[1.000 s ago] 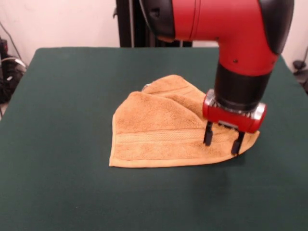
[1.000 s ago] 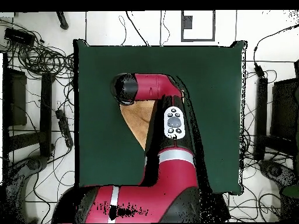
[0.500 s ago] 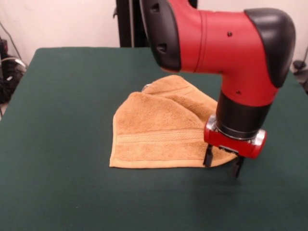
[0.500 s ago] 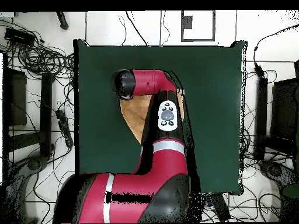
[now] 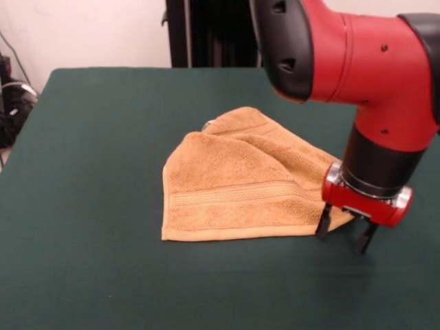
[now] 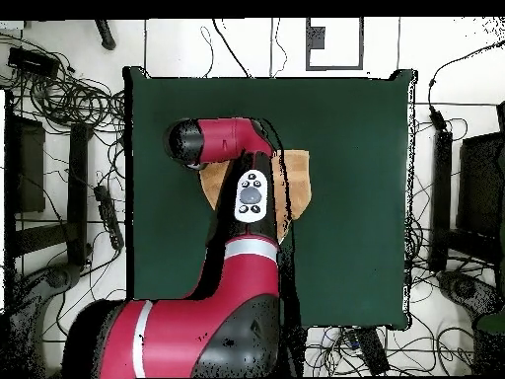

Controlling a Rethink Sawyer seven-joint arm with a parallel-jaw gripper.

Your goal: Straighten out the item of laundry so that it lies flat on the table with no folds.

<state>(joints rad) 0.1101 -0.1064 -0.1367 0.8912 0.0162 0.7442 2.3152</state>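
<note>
The item of laundry [image 5: 234, 189], an orange-tan terry washcloth, lies near the middle of the dark green table [image 5: 89, 137]. Its far part is folded over, with creases running toward its right corner. A woven band runs along its near edge. My gripper [image 5: 344, 232] is low at that right corner, open. The finger on the left in the front view is at the cloth's tip and the right one is over bare table. In the overhead view the arm [image 6: 247, 197] covers the middle of the cloth [image 6: 298, 183] and hides the gripper.
A black stand [image 5: 199, 31] rises behind the table's far edge. Cables [image 6: 69, 99] and dark equipment lie on the floor on both sides of the table [image 6: 360, 197]. Green tabletop surrounds the cloth on all sides.
The arm swung right in the front view, carrying the gripper from over the cloth to its right tip. The cloth's right corner drew out and its left edge shifted slightly right.
</note>
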